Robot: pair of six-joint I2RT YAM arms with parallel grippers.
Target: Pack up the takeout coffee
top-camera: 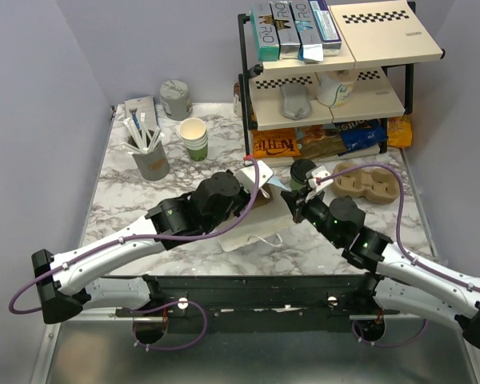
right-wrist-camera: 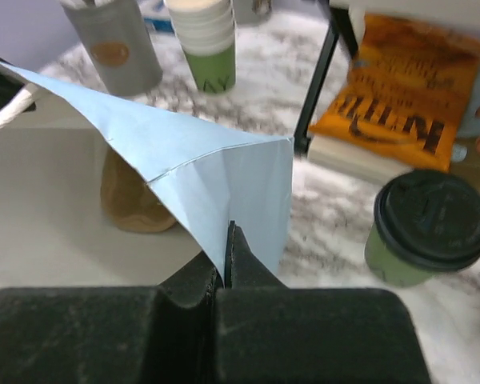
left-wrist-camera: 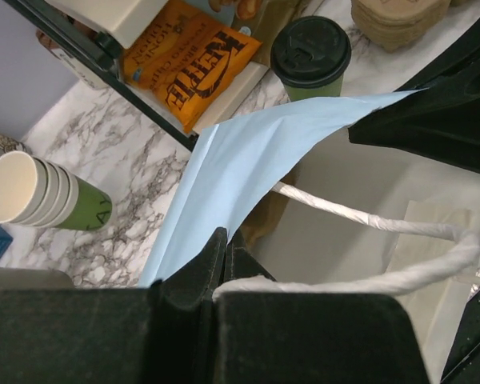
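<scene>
The takeout coffee (top-camera: 302, 172) (left-wrist-camera: 310, 52) (right-wrist-camera: 428, 228), a green cup with a black lid, stands upright on the marble by the rack's foot. In front of it lies a paper bag (top-camera: 248, 226) (left-wrist-camera: 240, 160) (right-wrist-camera: 208, 160), light blue outside and pale inside, with twisted white handles. My left gripper (top-camera: 252, 182) (left-wrist-camera: 224, 240) is shut on the bag's rim on its left side. My right gripper (top-camera: 292, 200) (right-wrist-camera: 228, 232) is shut on the bag's rim on the side nearest the cup. The mouth is held apart between them. A brown item (right-wrist-camera: 132, 200) lies inside the bag.
A black-framed rack (top-camera: 328, 80) with boxes and an orange chip bag (top-camera: 276, 144) stands at the back right. A stack of lidless cups (top-camera: 194, 138), a grey holder of utensils (top-camera: 150, 156) and a grey tin (top-camera: 176, 100) sit back left. A cardboard cup carrier (top-camera: 372, 184) lies right of the coffee.
</scene>
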